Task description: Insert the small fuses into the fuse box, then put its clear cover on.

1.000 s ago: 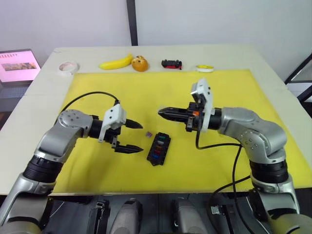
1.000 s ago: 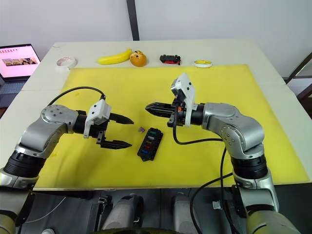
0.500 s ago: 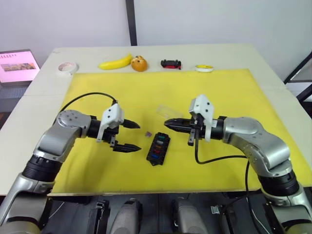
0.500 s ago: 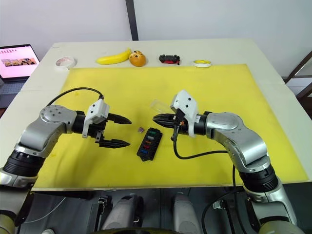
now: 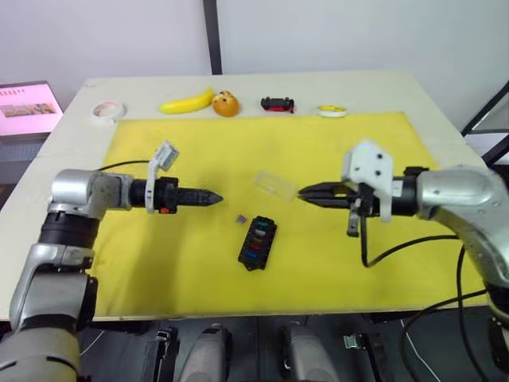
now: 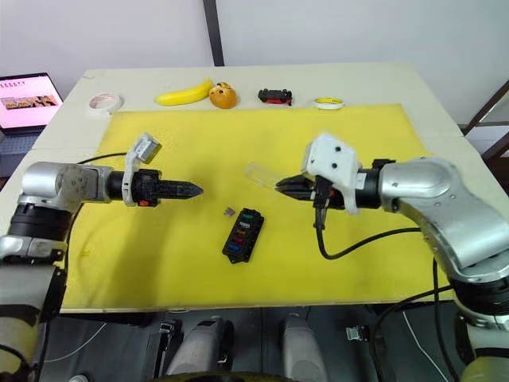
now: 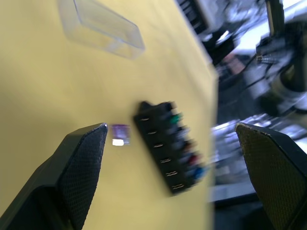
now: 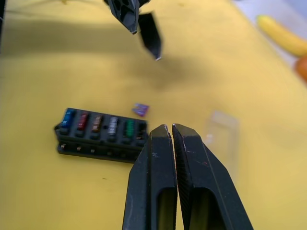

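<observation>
the black fuse box (image 5: 257,242) lay on the yellow mat (image 5: 398,263) with coloured fuses in its slots, one purple fuse (image 5: 241,218) loose just beside it and the clear cover (image 5: 275,185) near, further back. in the last second you drew both arms away: the right gripper (image 5: 306,192), fingers pressed together and empty, pulled off to the right of the cover; the left gripper (image 5: 208,197), fingers apart and empty, swung round and lifted clear. the last fuse and the cover seemed still undone.

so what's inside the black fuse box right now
The small black rectangular plastic fuse box holds a row of fuses: blue, red, tan, grey, green. One end slot looks empty. A purple fuse lies beside it on the yellow mat. The second row is unclear.
</observation>
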Robot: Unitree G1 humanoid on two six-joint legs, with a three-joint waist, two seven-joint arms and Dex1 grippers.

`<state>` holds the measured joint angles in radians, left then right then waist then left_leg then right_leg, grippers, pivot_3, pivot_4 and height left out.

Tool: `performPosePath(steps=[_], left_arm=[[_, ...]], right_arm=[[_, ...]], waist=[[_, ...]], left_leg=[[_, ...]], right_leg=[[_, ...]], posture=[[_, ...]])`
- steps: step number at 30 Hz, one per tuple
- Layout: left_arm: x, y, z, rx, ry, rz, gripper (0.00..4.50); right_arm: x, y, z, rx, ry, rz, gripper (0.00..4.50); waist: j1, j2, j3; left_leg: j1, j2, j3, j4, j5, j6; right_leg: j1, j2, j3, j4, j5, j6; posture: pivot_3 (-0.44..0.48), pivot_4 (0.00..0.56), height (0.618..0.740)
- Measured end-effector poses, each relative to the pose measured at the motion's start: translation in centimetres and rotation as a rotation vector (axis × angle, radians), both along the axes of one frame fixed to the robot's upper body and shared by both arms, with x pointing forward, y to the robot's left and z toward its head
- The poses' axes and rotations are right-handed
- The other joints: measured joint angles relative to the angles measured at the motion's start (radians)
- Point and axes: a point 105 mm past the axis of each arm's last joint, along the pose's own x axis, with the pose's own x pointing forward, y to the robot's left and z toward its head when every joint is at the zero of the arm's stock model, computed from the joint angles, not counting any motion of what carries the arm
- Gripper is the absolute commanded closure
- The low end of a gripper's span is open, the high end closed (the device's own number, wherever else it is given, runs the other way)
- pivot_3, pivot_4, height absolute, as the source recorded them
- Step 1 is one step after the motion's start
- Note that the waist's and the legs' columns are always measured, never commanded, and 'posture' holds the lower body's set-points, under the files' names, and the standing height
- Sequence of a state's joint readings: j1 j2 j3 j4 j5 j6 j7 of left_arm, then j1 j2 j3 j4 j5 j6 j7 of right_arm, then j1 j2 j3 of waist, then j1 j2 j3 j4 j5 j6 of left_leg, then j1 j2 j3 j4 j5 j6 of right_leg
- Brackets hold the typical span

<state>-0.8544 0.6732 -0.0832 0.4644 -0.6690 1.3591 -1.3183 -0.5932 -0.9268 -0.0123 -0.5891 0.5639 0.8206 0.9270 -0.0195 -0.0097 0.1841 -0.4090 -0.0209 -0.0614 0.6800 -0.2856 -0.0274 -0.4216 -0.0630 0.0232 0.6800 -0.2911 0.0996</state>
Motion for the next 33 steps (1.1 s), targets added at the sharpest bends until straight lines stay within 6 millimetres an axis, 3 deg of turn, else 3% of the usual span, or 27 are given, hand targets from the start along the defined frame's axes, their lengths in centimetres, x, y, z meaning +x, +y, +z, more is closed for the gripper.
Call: performPosePath(steps=[2,6,19,33], left_arm=[[-0.3,-0.4,-0.9,-0.024,0.133,0.017,0.0],[-0.7,-0.7,-1.5,-0.02,0.237,0.036,0.0],[0.5,-2.8,-3.7,-0.001,0.228,0.084,0.0],[1.1,-4.4,-4.3,-0.013,0.204,0.055,0.0]], right_arm=[[-0.1,0.1,0.5,0.006,-0.012,-0.005,4.42],[-0.2,0.2,0.5,0.012,-0.011,-0.015,4.42],[-0.6,0.9,1.3,0.019,-0.046,-0.01,4.42],[-0.6,0.9,1.4,0.025,-0.048,-0.016,4.42]], waist=[[-0.001,0.0,0.0],[0.002,0.0,0.0],[0.013,0.0,0.0],[0.033,0.0,-0.001]], left_leg=[[0.0,0.0,0.0,0.0,0.0,0.0],[0.0,0.001,0.0,0.0,0.0,0.0],[0.0,0.0,0.0,0.0,0.001,-0.002],[0.001,-0.002,0.0,0.003,0.001,-0.002]], right_leg=[[0.0,0.0,0.0,0.0,0.0,0.0],[-0.001,-0.001,0.001,0.0,0.0,0.0],[0.0,-0.004,0.001,0.0,0.0,0.0],[0.003,-0.006,0.001,0.0,0.0,0.0]], posture=[[0.0,0.15,0.74],[0.0,0.15,0.74],[0.0,0.15,0.74],[0.0,0.15,0.74]])
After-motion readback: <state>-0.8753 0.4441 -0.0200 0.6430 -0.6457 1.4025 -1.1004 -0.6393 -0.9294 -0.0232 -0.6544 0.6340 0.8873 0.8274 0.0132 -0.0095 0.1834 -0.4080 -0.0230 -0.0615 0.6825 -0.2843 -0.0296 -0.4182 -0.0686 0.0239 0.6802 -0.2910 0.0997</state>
